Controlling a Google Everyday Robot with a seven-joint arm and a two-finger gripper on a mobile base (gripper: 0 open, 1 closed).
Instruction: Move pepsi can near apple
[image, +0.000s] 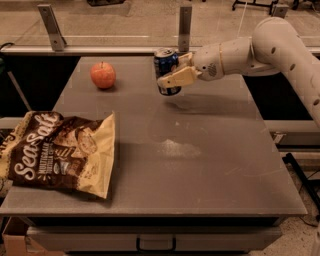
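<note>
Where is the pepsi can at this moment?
In the camera view, the pepsi can is in the gripper, jaws shut on it, over the far middle of the table, some way right of the apple.

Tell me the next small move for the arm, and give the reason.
Probably carry the can left toward the apple, stopping just short of it. The gripper is shut on the can, which is upright and seems to hang just above the table. A wide gap separates it from the apple, so it is likely too far away to set down yet.
</note>
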